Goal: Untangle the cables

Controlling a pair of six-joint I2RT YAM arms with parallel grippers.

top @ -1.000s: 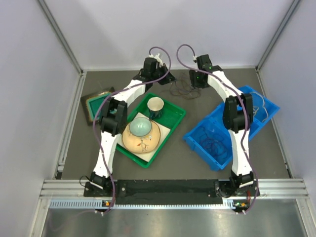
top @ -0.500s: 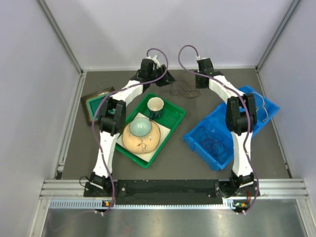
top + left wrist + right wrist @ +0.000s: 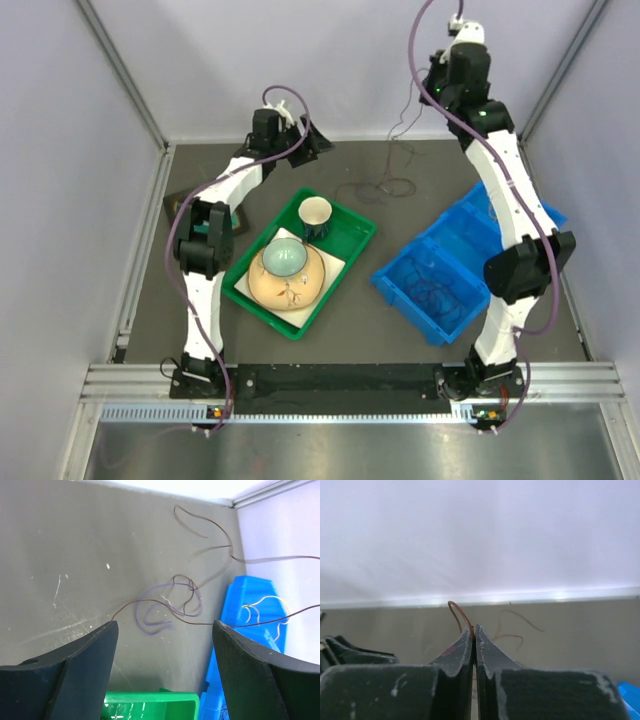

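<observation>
The cables (image 3: 378, 187) lie as a loose tangle of thin wires on the grey table at the back middle. My right gripper (image 3: 432, 92) is raised high above them, shut on one brown cable (image 3: 461, 614), which hangs from it down to the tangle. The right wrist view has its jaws (image 3: 475, 629) pressed together with the wire loop sticking out at the tips. Left of the tangle my left gripper (image 3: 318, 140) stands open with nothing between its fingers. Ahead of the left gripper (image 3: 165, 625), purple and brown cables (image 3: 172, 602) lie on the table.
A blue bin (image 3: 398, 288) at the right holds more thin wires in its compartments. The green tray (image 3: 355, 240) in the middle carries a cup (image 3: 315, 215) and a bowl (image 3: 285, 258) on a plate. A dark-framed green pad (image 3: 190, 210) lies at the left.
My right gripper shut on a brown cable and rose high, pulling it up from the tangle. My left gripper opened and drew back to the left.
</observation>
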